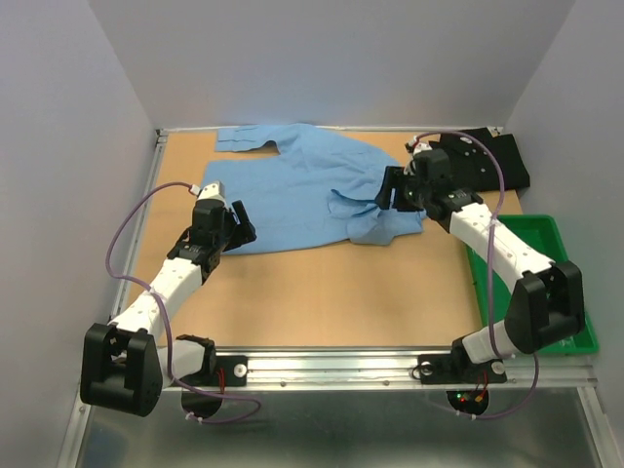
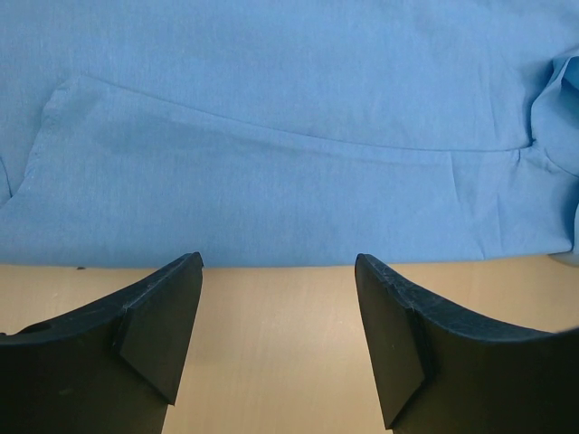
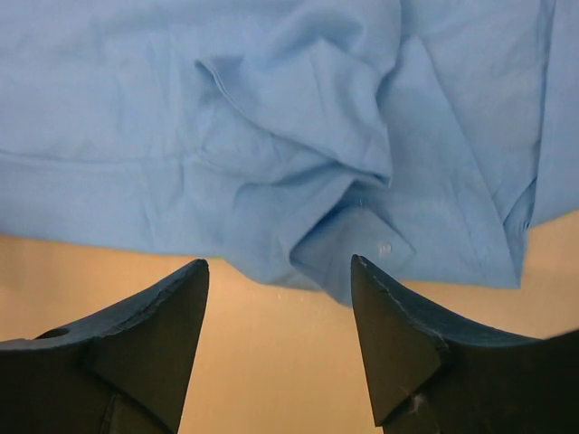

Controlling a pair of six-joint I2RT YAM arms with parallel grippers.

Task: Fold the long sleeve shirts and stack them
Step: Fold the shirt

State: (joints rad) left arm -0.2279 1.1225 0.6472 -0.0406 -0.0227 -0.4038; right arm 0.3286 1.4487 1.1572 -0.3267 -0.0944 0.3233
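The light blue shirt [image 1: 297,185] lies spread on the wooden table, one sleeve stretched along the far edge, its right part bunched and wrinkled. The black shirt [image 1: 492,156] lies folded at the far right corner, partly behind the right arm. My left gripper [image 1: 237,222] is open and empty at the shirt's left edge; in the left wrist view the blue cloth [image 2: 289,136] lies just beyond the fingers [image 2: 163,316]. My right gripper [image 1: 388,191] is open and empty over the bunched right part; the right wrist view shows a crumpled cuff with a button [image 3: 362,240] just ahead of the fingertips.
A green plastic tray [image 1: 546,244] stands along the right side of the table, under the right arm. The table has a metal rail at the near edge [image 1: 390,363] and white walls on three sides. Bare wood [image 1: 331,292] lies in front of the blue shirt.
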